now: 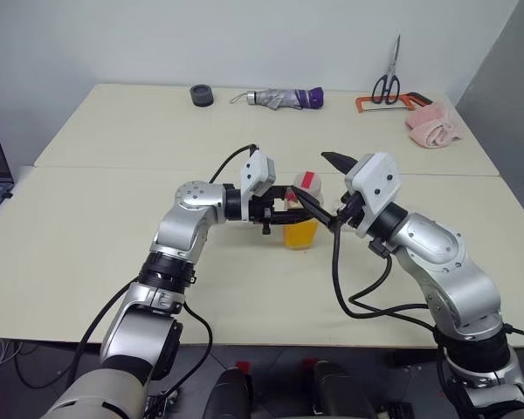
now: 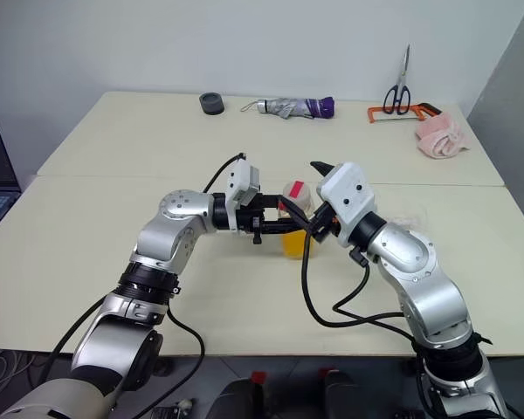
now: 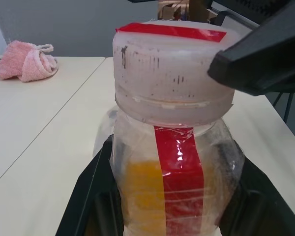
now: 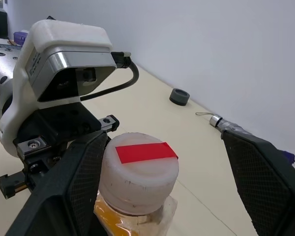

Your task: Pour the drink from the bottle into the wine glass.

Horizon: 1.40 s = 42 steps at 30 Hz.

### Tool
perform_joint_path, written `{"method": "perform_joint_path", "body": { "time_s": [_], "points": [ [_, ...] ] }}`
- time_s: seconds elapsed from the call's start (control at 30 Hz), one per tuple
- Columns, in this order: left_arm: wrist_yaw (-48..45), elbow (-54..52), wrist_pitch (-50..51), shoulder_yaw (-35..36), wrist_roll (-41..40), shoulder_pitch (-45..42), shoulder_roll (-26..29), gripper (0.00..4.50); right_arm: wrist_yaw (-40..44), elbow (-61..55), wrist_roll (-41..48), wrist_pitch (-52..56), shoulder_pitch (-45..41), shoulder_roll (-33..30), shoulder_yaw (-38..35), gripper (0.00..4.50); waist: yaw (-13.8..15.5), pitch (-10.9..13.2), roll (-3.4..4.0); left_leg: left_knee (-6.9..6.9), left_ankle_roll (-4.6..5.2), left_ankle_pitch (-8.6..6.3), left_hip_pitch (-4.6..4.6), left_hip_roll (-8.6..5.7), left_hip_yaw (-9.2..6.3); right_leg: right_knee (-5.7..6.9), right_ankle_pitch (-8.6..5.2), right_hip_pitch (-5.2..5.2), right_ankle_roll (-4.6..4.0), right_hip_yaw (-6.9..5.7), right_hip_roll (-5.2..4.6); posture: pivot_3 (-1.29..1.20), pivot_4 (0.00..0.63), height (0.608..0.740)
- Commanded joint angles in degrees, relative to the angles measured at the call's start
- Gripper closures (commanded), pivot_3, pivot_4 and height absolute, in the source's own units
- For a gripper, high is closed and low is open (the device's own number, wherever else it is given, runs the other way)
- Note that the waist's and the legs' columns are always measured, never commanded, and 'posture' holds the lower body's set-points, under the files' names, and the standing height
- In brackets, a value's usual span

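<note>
Our left end effector [image 3: 162, 216] grips the bottle [image 3: 173, 162] by its body, above the bench [image 1: 87, 236]. Our right end effector [image 4: 162, 177] stands open astride the cap [image 4: 138, 172], which is still on, so uncapping and pouring remain. The left wrist view shows the drink [image 3: 142, 196] well up in the bottle; we cannot make out the glass.

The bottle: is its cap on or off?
On: the white cap still sits on the bottle.
</note>
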Motion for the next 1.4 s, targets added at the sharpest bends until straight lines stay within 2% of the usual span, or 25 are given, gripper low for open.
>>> {"method": "perform_joint_path", "body": {
  "time_s": [0.03, 1.4],
  "points": [
    [-0.44, -2.02, -0.8, 0.7, -1.08, -0.98, 0.03, 2.65, -1.37, -1.22, -0.39, 0.86, 0.36, -1.04, -4.76, 0.55, 0.01, 0.0, 0.0, 0.0, 0.0, 0.0, 0.0, 0.0, 0.0, 0.0, 0.0, 0.0, 0.0, 0.0, 0.0, 0.0, 0.15, 0.74],
    [-1.01, -1.14, -2.28, 0.55, -0.41, -1.05, 0.47, 2.65, -0.77, -4.61, 4.07, 3.92, 3.86, -4.14, -8.33, 0.55, -0.02, 0.0, 0.0, 0.0, 0.0, 0.0, 0.01, 0.0, 0.05, 0.0, 0.0, 0.01, 0.0, 0.0, 0.01, 0.0, 0.15, 0.74]
  ]
}}
